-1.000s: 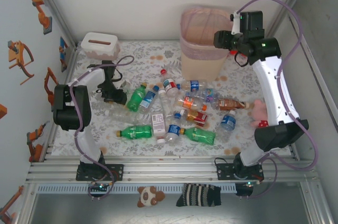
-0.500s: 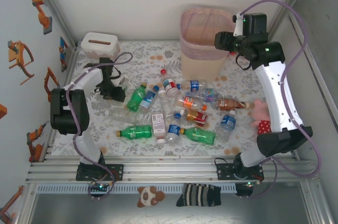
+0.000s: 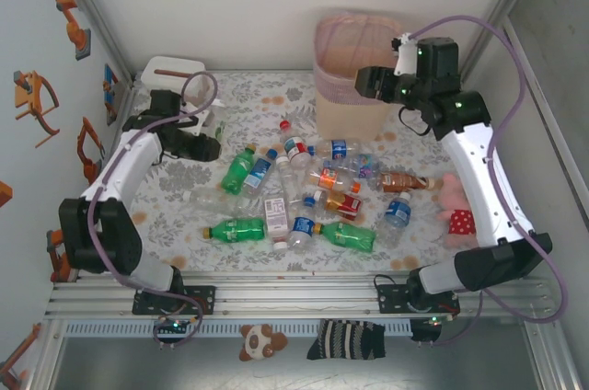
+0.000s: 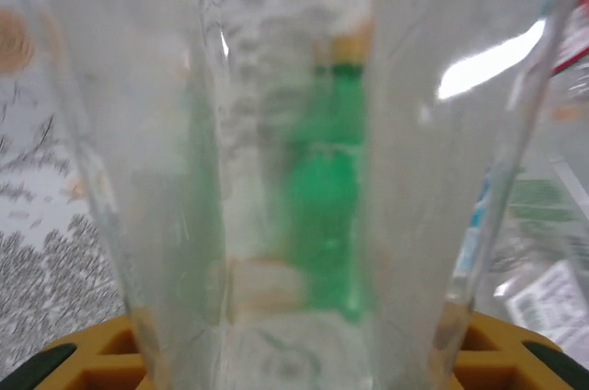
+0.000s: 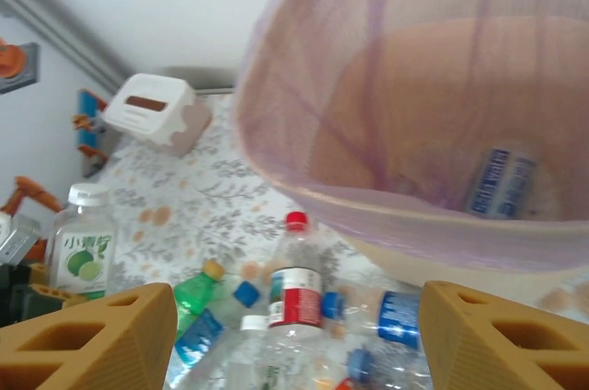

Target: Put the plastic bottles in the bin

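Observation:
My left gripper (image 3: 204, 137) is shut on a clear bottle (image 4: 294, 178), which stands between the yellow fingers (image 4: 87, 362) close to the lens. From the right wrist that bottle (image 5: 81, 243) shows a white cap and a lime label, held upright above the table at the back left. Several more plastic bottles (image 3: 313, 189), clear and green, lie scattered on the floral mat. My right gripper (image 3: 368, 82) hangs open over the front rim of the pink-beige bin (image 3: 354, 59), nothing between its fingers (image 5: 87, 335). A blue-labelled bottle (image 5: 502, 183) lies inside the bin (image 5: 414, 132).
A white tissue box (image 3: 170, 73) stands at the back left, just behind the left gripper. A pink plush (image 3: 456, 195) and a red toy (image 3: 460, 222) lie at the right edge. A small carton (image 3: 275, 213) lies among the bottles. Walls close in on three sides.
The left arm has stretched out and raised the clear bottle off the mat, towards the back left. The right gripper has shifted left over the bin's front rim.

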